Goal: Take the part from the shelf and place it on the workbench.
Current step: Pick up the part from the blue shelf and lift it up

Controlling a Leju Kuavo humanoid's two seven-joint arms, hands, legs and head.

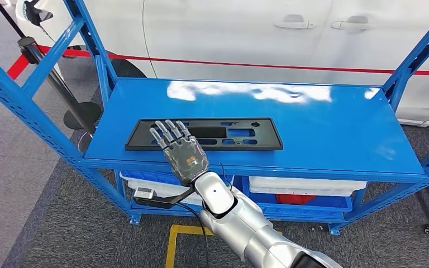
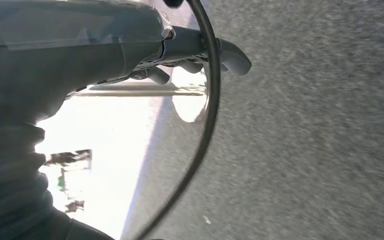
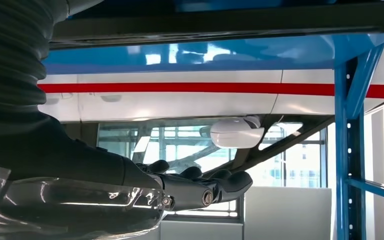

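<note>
The right hand (image 1: pixel 180 149) hovers flat, fingers (image 1: pixel 167 133) straight and slightly spread, over the near left part of the black plastic panel (image 1: pixel 240 134), holding nothing. The panel lies flat near the front edge of the blue shelf (image 1: pixel 324 128), long axis left-right, with open surface behind and right. The left hand (image 2: pixel 190 55) hangs with fingers curled, holding nothing.
</note>
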